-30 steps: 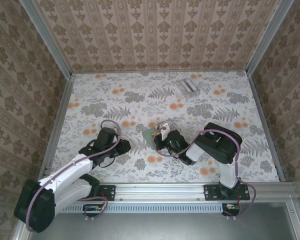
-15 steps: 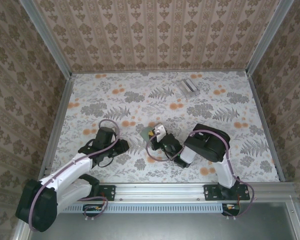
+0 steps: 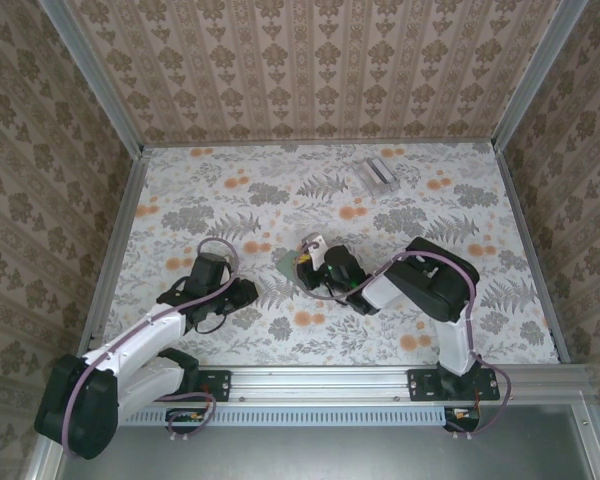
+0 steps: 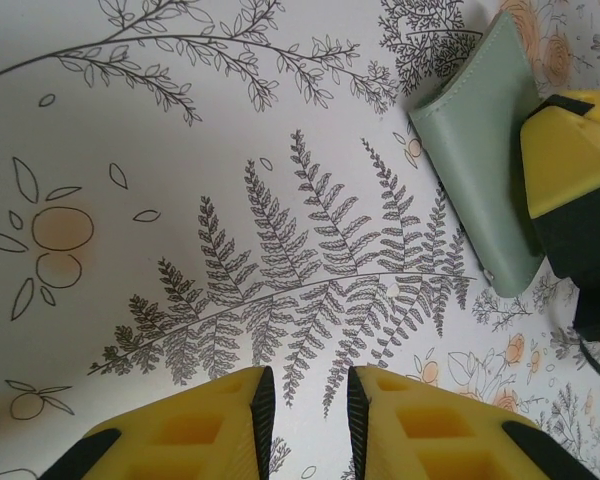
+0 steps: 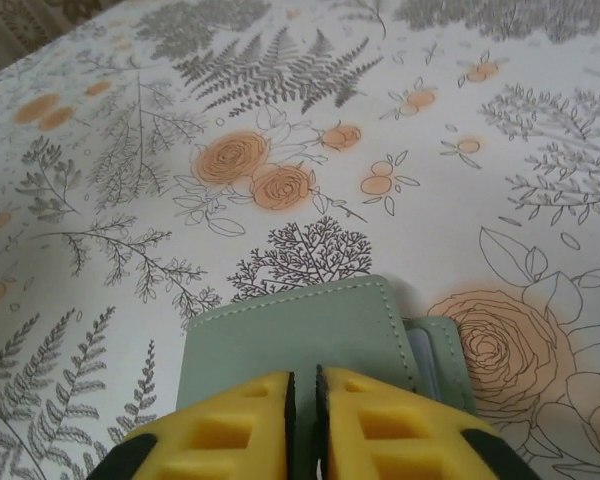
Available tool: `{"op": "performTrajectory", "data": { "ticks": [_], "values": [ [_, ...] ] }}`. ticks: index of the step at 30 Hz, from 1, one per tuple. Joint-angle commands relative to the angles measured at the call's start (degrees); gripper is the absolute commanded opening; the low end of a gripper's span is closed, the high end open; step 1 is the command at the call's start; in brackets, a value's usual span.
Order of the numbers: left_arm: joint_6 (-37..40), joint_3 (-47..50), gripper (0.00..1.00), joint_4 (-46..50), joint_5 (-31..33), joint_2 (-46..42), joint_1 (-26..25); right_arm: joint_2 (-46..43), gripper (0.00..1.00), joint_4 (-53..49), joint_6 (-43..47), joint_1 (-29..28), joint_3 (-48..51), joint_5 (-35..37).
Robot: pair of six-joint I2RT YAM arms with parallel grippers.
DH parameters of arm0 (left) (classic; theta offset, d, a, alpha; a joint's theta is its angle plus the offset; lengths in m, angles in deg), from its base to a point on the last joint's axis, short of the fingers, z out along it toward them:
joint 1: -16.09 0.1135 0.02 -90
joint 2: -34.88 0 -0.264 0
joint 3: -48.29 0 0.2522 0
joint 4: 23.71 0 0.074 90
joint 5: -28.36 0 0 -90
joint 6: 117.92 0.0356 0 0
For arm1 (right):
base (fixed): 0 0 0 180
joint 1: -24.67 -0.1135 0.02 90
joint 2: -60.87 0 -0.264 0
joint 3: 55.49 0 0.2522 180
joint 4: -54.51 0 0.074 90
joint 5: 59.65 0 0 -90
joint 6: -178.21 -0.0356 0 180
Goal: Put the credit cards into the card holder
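Presently, the left gripper hovers over bare table, jaws slightly apart and empty. The wallet lies folded mid-table, nearer the near edge. The right gripper stands over it, jaws almost together; whether it grips cannot be told. Recommended: left pins one cover, right lifts the other.

- table: white cover printed with grey ferns and orange flowers; light even and soft, shadows faint.
- back wall, left wall, right wall: beige-brown damask paper in vertical stripes.
- aluminium posts slant up from the back corners; aluminium rail runs along the near table edge.
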State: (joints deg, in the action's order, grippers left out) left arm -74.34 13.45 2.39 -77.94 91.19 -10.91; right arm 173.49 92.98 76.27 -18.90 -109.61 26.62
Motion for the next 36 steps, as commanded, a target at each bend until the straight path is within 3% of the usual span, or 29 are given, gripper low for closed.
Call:
{"op": "performTrajectory", "data": {
  "ticks": [1, 11, 15, 21, 26, 30, 36],
  "values": [
    [1.0, -1.56, 0.29, -0.94, -1.06, 0.49, 0.44, -1.81, 0.27, -25.36, 0.51, 0.76, -1.99, -4.15],
    [0.45, 0.25, 0.29, -0.84, -0.98, -1.29, 0.47, -12.46, 0.39, -35.21, -6.82, 3.14, -11.87, -11.81],
    [0.36, 0.6, 0.29, -1.13, -1.18, -1.47, 0.47, -14.46, 0.4, -46.76, -7.65, 3.65, -18.21, -12.51],
    [1.56, 0.05, 0.29, -0.66, -2.29, -0.47, 0.46, -11.23, 0.28, -76.27, -3.36, 5.41, -31.31, -12.73],
    [3.07, -1.38, 0.29, 0.34, -3.6, 1.59, 0.51, -6.76, 0.21, -92.7, -0.16, 6.54, -39.28, -11.6],
    [3.8, -2.42, 0.29, 0.2, -4.56, 4.29, 0.46, -1.18, 0.2, -98.96, 0.87, 6.58, -45.01, -14.55],
    [3.71, -2.31, 0.31, -1.37, -4.91, 7.03, 0.46, 3.44, 0.19, -98.9, -0.07, 6.11, -49.62, -13.56]
  ]
}}
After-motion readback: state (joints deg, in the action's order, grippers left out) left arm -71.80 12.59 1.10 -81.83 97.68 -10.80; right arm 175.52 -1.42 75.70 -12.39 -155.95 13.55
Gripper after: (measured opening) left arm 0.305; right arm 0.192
